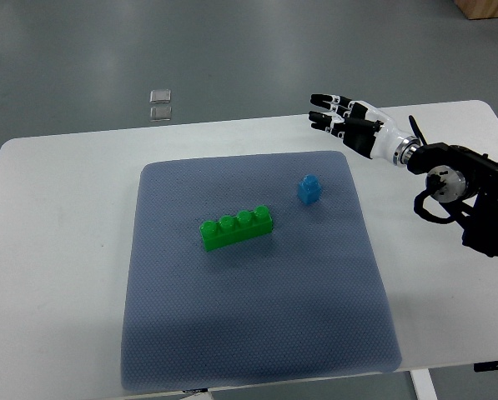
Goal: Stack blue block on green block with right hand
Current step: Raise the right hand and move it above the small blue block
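one grey-blue mat (257, 333) covers the middle of the white desk (57, 250), its near edge close to the bottom of the picture, where the desk's front edge is cut off. on the mat lie two blocks: one green block (236, 227), long, with four studs in a row on top, set slightly askew near the mat's centre, and one blue block (308, 189), small, with a single stud, standing up and to the right of it, near but apart. one right hand (342, 119) shows, its arm (465, 187) coming in from the right edge, black at the forearm and cut off by the frame; the hand hovers over the desk's far right part beyond the mat's corner, well apart from the blue block, fingers (325, 101) stretched out toward the left, loosely spread and holding nothing. on the grey floor (232, 50) past the desk sit two small pale squares (160, 104), too small to identify.
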